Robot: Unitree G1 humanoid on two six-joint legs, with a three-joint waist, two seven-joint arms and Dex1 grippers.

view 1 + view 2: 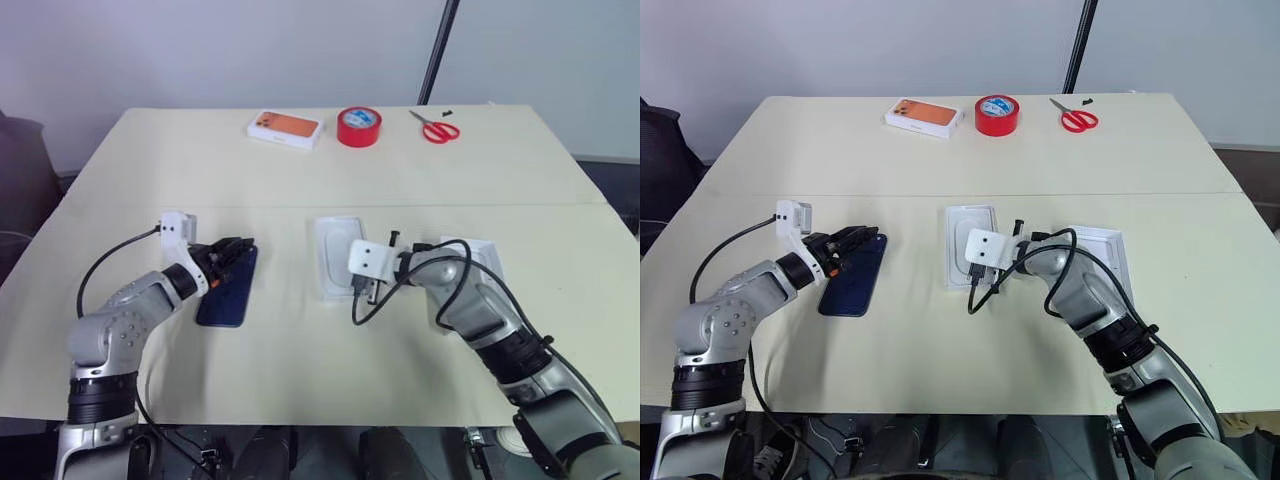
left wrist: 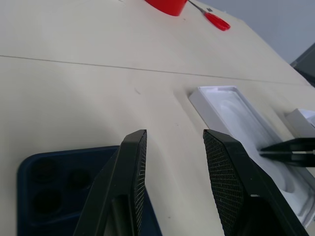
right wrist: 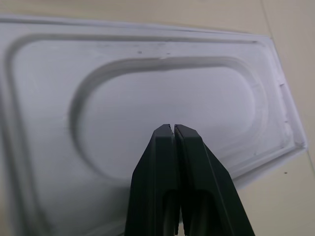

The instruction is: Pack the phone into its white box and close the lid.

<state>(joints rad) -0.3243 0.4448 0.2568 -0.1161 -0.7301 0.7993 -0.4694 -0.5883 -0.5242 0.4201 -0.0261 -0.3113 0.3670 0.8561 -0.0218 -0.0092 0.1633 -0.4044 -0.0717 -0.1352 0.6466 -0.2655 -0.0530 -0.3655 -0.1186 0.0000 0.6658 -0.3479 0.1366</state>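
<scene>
The phone (image 1: pixel 224 291), dark navy and glossy, lies flat at the left of the table with its camera cluster (image 2: pixel 47 184) facing up. My left gripper (image 2: pixel 174 132) stands open over that end, level, and mostly bare tabletop shows between its fingers. At mid-table the white box (image 2: pixel 206 101) appears to hold a flat white insert (image 3: pixel 167 93) with an oval recess. My right gripper (image 3: pixel 174 129) is shut and empty, its tips angled down just above that recess. The lid (image 1: pixel 1108 248), a larger white shell, lies to the right, partly hidden behind my right arm.
Along the far edge of the table (image 1: pixel 300 370) are an orange-topped white box (image 1: pixel 284 128), a red tape roll (image 1: pixel 359 126) and red scissors (image 1: pixel 436 129). A seam (image 1: pixel 250 206) crosses the tabletop. Black cables hang from both wrists.
</scene>
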